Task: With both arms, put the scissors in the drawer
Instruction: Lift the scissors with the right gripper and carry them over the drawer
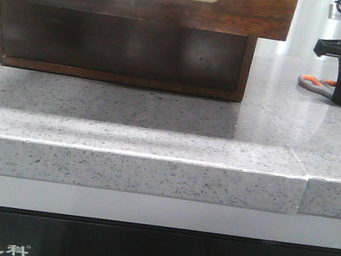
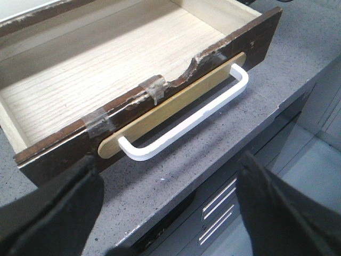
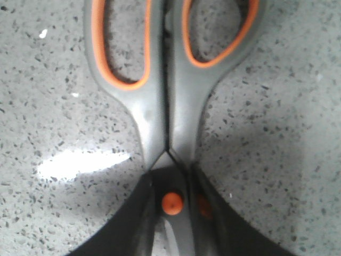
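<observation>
Here the right claw (image 3: 173, 213) pinches the scissors (image 3: 165, 117) at the pivot, handles pointing away from the wrist.

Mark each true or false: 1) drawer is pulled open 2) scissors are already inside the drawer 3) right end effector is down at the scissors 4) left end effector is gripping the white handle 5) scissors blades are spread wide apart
1) The drawer is pulled open. True; its pale wood floor shows.
2) The scissors are inside the drawer. False; they lie on the speckled grey countertop, and the visible drawer floor is bare.
3) The right end effector is down at the scissors. True; its fingers flank the orange pivot.
4) The left end effector grips the white handle. False; its fingers are spread, apart from the handle.
5) The scissors are spread wide. False; the handles sit together.
</observation>
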